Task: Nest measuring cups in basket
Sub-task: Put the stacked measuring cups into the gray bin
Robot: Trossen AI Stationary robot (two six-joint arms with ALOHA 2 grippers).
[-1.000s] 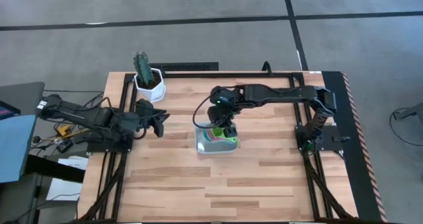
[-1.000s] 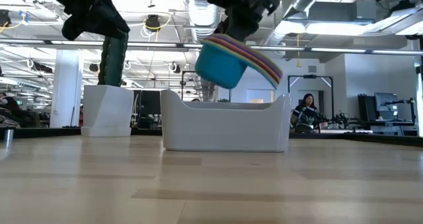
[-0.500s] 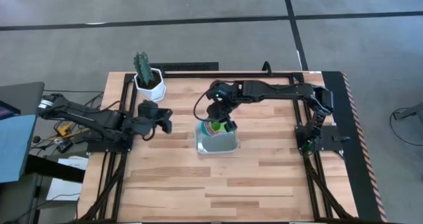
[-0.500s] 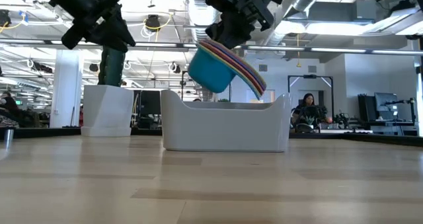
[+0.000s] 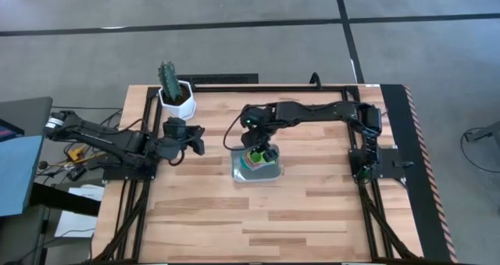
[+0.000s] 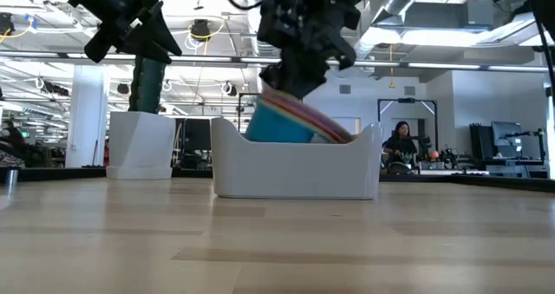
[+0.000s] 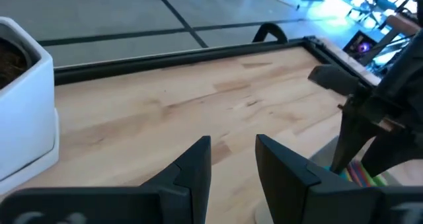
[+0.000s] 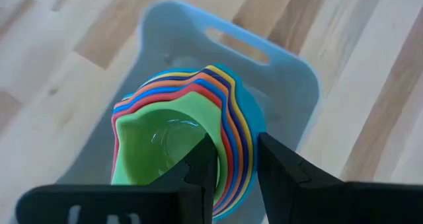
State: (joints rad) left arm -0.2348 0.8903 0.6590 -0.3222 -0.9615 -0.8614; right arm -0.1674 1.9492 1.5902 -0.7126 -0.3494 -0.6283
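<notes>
The wooden table [image 5: 312, 210] carries everything, with my 2 dark arms reaching in over it from either side. My right arm stretches across toward the middle, and its gripper [image 5: 259, 149] hangs directly over the basket [image 5: 237, 171], a pale shallow tray lying near the table's centre. My left arm sits off to the side, its gripper [image 5: 187, 137] poised above bare wood between the basket and the white cactus pot [image 5: 177, 99], well apart from both; its 2 fingers [image 7: 192, 171] stand parted with nothing between them. In the low view the basket [image 6: 295, 168] rests flat on the table, and the nested measuring cups [image 6: 290, 125] tilt down into it, the blue outer cup still showing above the rim while the coloured edges slope up toward my right gripper [image 6: 299, 64]. In the right wrist view the stack of measuring cups [image 8: 178, 145] sits inside the basket [image 8: 291, 78], green cup innermost, then rings of red, blue, orange, purple, yellow and teal. My 2 right fingers [image 8: 201, 164] are clenched on the stack's rim, one tip inside the green cup, the other outside the stack's outer edge.
</notes>
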